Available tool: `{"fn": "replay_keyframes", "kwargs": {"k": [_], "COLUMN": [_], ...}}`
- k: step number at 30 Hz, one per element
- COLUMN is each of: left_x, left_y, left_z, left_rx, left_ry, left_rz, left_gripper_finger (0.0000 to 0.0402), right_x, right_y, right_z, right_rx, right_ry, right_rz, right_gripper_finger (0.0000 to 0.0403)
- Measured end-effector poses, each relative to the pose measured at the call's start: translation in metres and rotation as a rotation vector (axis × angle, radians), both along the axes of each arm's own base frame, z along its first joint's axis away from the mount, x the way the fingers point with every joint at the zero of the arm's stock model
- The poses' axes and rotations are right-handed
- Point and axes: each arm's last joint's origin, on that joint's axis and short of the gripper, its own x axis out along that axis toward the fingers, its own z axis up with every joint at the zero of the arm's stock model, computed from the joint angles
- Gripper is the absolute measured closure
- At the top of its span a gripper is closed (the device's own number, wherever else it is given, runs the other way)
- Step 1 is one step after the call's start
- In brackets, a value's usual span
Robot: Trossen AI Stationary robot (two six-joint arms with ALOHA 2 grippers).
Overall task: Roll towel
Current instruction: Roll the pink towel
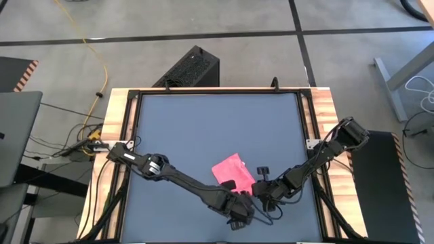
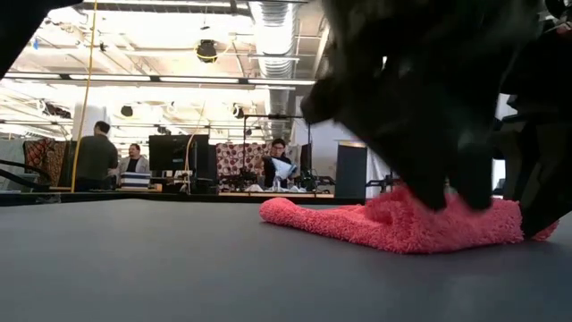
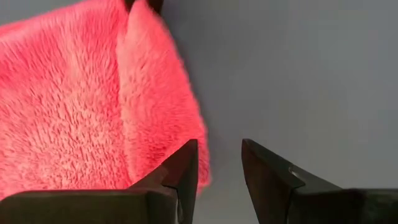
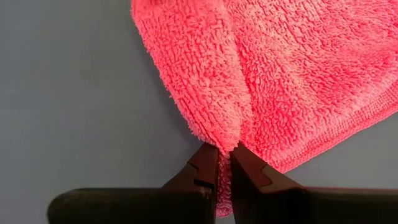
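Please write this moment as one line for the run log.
towel: small pink fluffy cloth, partly folded, near front edge of dark grey tabletop | right gripper: shut on cloth fold | left gripper: open at cloth edge, holding nothing

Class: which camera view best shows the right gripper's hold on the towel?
The right wrist view: the right gripper pinches a fold of the towel. The high view shows it small, the low view blocks it, and the left wrist view shows only the right gripper's tips at its top edge.
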Motion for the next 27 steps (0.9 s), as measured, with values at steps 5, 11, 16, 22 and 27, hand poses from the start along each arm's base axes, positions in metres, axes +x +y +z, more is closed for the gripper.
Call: {"fn": "replay_keyframes", "kwargs": {"k": [5,11,16,22,27], "left_x": [-0.004,-0.006,-0.008,-0.006,0.001], "left_y": [-0.011,-0.006,-0.001,0.012,0.031], "left_z": [0.009,0.006,0.009,0.011,0.009], "left_rx": [0.027,0.047,0.081,0.117,0.045], "left_ry": [-0.043,-0.006,0.009,0.030,0.070], "left_rz": [-0.014,0.023,0.039,0.052,0.068], "left_gripper_finger": [0.0288,0.0289,0.0302,0.0318,0.0320], "right_x": [0.001,0.001,0.002,0.001,0.001], "right_y": [-0.001,-0.002,-0.002,-0.002,-0.002], "right_z": [0.000,0.000,0.000,0.000,0.000], "right_rx": [0.001,0.002,0.002,0.010,0.011], "right_ry": [0.000,-0.001,-0.002,-0.001,-0.002], "right_rz": [-0.004,-0.009,-0.009,-0.023,-0.024], "right_gripper_finger": [0.0357,0.0357,0.0357,0.0357,0.0357]}}
